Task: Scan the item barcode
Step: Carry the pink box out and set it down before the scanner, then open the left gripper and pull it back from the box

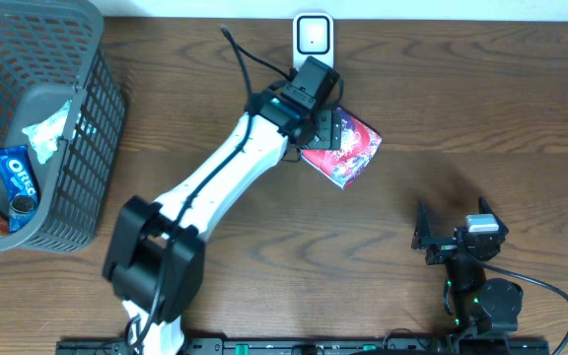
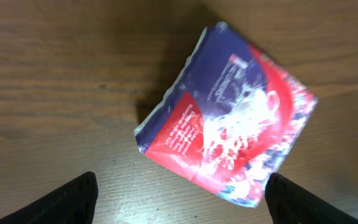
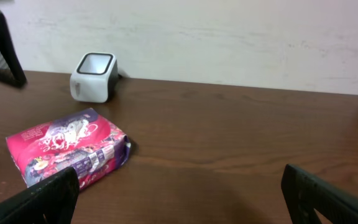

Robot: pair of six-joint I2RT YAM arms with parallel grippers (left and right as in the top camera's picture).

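1. Black left gripper (image 2: 182,202): jaws spread wide, nothing held, hovering over the packet (image 2: 229,124).
2. Packet, red and blue, lies on the wooden table (image 1: 461,99), just near of the white scanner (image 1: 314,35).
3. Right gripper (image 3: 182,202): open, empty, near right.

overhead faces straight down; left wrist looks close down on the packet (image 2: 229,118), right wrist sees it low, farther.

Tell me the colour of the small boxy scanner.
The small boxy scanner is white; clearest in right wrist view.
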